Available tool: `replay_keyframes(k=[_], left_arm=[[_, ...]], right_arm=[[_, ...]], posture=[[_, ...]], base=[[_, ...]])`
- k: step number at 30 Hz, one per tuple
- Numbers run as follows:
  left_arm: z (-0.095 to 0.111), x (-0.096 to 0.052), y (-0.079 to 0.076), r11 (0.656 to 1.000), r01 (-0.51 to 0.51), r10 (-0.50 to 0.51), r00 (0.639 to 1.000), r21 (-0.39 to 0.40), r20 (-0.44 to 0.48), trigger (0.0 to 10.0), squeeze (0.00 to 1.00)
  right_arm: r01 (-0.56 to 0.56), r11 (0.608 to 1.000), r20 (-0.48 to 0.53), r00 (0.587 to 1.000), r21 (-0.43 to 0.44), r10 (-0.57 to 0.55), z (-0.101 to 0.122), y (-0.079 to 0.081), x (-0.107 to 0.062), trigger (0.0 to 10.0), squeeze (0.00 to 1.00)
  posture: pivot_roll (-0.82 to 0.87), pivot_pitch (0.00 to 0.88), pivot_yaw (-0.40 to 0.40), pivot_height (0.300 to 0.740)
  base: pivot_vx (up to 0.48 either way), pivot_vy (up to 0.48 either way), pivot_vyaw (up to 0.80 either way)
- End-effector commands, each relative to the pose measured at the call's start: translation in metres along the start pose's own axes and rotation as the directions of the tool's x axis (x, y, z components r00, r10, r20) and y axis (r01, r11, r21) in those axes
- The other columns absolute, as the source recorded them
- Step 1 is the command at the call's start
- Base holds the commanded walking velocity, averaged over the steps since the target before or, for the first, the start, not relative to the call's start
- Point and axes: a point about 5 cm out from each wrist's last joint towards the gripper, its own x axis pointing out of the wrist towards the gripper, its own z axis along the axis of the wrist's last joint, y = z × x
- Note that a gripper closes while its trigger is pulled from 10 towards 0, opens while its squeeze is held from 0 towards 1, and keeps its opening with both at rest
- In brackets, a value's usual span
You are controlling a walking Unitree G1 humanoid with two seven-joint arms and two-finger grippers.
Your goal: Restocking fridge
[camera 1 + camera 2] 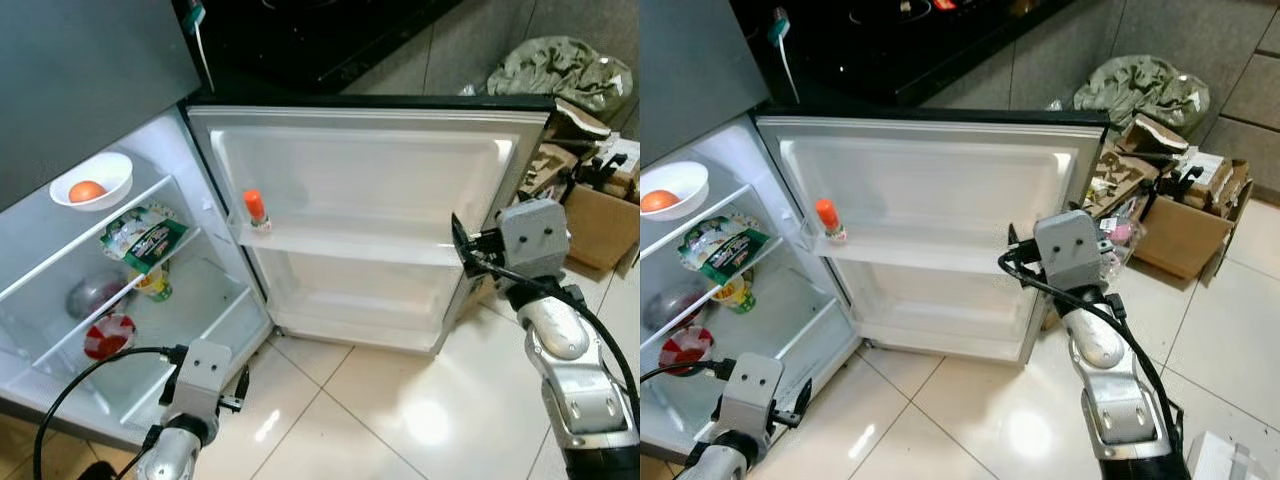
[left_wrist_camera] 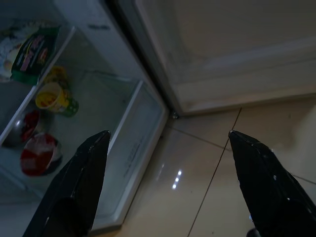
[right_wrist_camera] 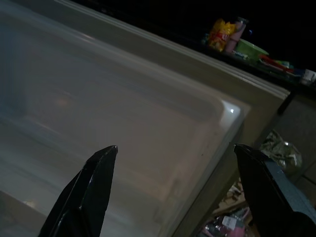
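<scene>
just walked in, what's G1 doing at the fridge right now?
It stands before the open white fridge door. The right hand is raised near the door's inner liner, fingers apart and empty. The left hand hangs low by the fridge's bottom edge, also open and empty. Already inside: a small orange-capped bottle on the door shelf, a white bowl holding an orange fruit on the top shelf, a green snack packet below. Nothing is being carried.

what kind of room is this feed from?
Most likely a home kitchen: an open fridge with food on its shelves, a dark cooktop counter behind it, tiled floor, and cardboard boxes of clutter in the corner.
</scene>
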Motion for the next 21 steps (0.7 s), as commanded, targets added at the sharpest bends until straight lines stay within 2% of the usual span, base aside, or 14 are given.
replay_keyframes(k=[1, 4, 10, 14, 21], left_arm=[[0.000, -0.002, -0.007, 1.000, 0.017, -0.017, 1.000, -0.006, -0.002, 10.0, 0.00], [0.000, 0.000, -0.015, 0.999, 0.038, -0.038, 0.999, -0.033, 0.000, 10.0, 0.00], [0.000, 0.001, -0.016, 0.999, 0.038, -0.038, 0.999, -0.039, -0.001, 10.0, 0.00], [0.002, 0.005, -0.017, 0.997, 0.033, -0.033, 0.999, -0.065, -0.004, 10.0, 0.00], [0.003, 0.007, -0.017, 0.997, 0.030, -0.030, 1.000, -0.071, -0.005, 10.0, 0.00]], right_arm=[[-0.005, 1.000, 0.005, 1.000, 0.021, 0.005, -0.001, -0.001, -0.001, 10.0, 0.00], [-0.011, 0.998, -0.013, 1.000, 0.067, 0.012, -0.006, 0.007, -0.006, 10.0, 0.00], [-0.033, 0.996, -0.019, 0.999, 0.084, 0.034, -0.008, 0.015, -0.010, 10.0, 0.00], [-0.049, 0.993, -0.023, 0.998, 0.112, 0.052, -0.009, 0.024, -0.013, 10.0, 0.00], [-0.053, 0.991, -0.024, 0.998, 0.121, 0.057, -0.010, 0.027, -0.013, 10.0, 0.00]], posture=[[-0.10, 0.224, 0.084, 0.740], [-0.11, 0.226, 0.085, 0.740], [-0.11, 0.228, 0.086, 0.740], [-0.11, 0.228, 0.087, 0.740], [-0.11, 0.229, 0.087, 0.740]], base=[[0.000, 0.000, 0.00], [0.000, 0.000, 0.00], [0.000, -0.044, 0.00], [0.000, -0.452, 0.00], [0.000, -0.480, 0.00]])
